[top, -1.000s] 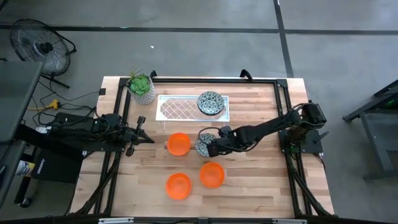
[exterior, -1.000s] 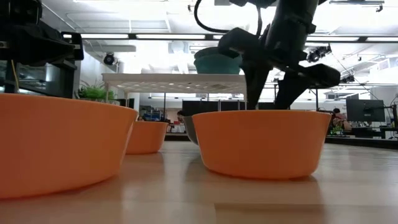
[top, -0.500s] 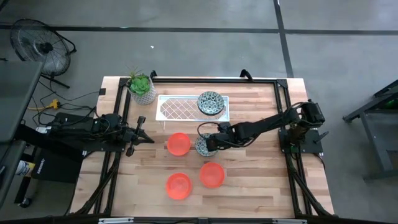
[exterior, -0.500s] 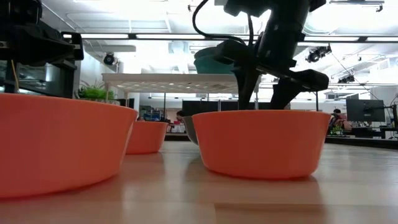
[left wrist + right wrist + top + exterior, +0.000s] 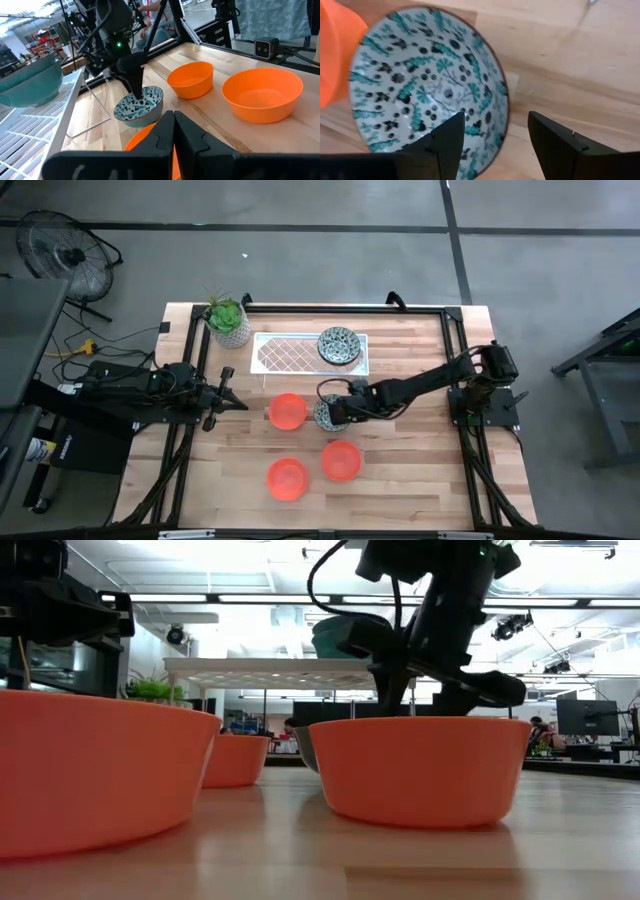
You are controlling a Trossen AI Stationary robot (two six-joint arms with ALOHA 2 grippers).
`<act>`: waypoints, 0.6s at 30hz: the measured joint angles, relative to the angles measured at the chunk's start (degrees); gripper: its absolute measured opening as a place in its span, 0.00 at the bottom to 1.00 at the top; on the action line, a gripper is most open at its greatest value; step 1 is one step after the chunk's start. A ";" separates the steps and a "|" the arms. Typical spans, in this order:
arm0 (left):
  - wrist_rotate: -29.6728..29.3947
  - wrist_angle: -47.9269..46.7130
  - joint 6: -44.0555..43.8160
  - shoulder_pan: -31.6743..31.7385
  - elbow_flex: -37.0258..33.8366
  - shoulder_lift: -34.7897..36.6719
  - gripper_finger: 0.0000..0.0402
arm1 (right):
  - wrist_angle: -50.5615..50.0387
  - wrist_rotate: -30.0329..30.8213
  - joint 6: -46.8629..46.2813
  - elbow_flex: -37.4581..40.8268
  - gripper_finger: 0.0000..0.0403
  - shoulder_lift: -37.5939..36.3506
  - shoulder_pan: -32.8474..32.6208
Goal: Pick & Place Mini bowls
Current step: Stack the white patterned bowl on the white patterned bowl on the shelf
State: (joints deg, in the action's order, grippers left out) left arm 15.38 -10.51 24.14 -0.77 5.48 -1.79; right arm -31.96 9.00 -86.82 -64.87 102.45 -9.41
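Observation:
A patterned mini bowl (image 5: 325, 414) (image 5: 425, 85) stands on the table beside an orange mini bowl (image 5: 287, 411). Two more orange bowls (image 5: 341, 461) (image 5: 287, 479) stand nearer the front edge. Another patterned bowl (image 5: 339, 345) sits on the white rack (image 5: 300, 356). My right gripper (image 5: 335, 408) (image 5: 495, 120) is open and points down over the table's patterned bowl. One finger (image 5: 447, 142) is over the bowl's inside and the other (image 5: 555, 145) outside its rim (image 5: 504, 107); I see no touch. My left gripper (image 5: 228, 393) waits shut at the table's left.
A green plant in a white pot (image 5: 228, 321) stands at the far left corner, next to the rack. A black frame (image 5: 450, 330) runs along the table's edges. Bare wood lies to the right of the bowls, under my right arm.
My right gripper has sunk and shifted slightly toward the table's far edge, coming down over the patterned bowl's rim with its fingers still open. The bowls have stayed where they were.

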 joint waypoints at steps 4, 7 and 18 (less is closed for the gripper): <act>0.00 -0.01 0.00 0.00 0.02 -0.01 0.00 | 0.91 -0.73 -0.16 0.84 0.51 0.02 0.00; 0.00 0.00 0.00 0.00 0.02 -0.01 0.00 | 0.87 -1.50 -0.18 1.06 0.50 0.04 -0.07; -0.01 0.00 0.00 0.02 0.02 0.00 0.00 | 0.31 -2.01 -0.18 1.04 0.42 0.04 -0.35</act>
State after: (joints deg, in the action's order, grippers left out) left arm 15.37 -10.50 24.14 -0.75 5.49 -1.79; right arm -31.65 6.99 -87.00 -63.83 102.50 -9.76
